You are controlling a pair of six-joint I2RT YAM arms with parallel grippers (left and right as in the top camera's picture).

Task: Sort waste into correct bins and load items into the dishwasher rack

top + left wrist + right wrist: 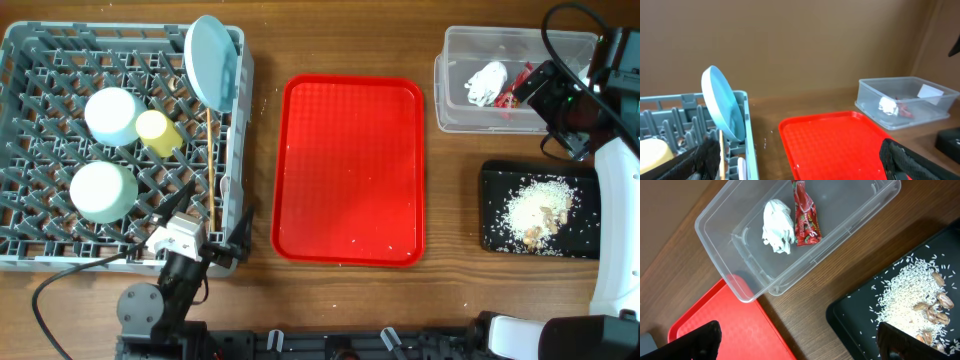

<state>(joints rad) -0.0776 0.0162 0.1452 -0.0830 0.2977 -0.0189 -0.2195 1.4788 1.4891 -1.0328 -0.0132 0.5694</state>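
Here, a narrow strip of bare wooden table [262,150] separated the right wall of the grey dishwasher rack [20,262] from the red serving tray [350,170]. Another gap lay between that tray and the clear tub [450,112] and the black tray [495,235]. The left gripper [212,216] hovered at the rack's near right corner, jaws spread wide and holding nothing. The light blue plate [212,60] stood on edge at the far right corner, well apart from it, and the chopsticks [211,170] lay along the wall between them. The right gripper [800,342] hung over the tub's right end, equally wide and empty. Below it the white tissue [777,227] and the red wrapper [806,217] lay side by side inside the tub, and the crumbly food scraps [538,208] lay on the black tray.
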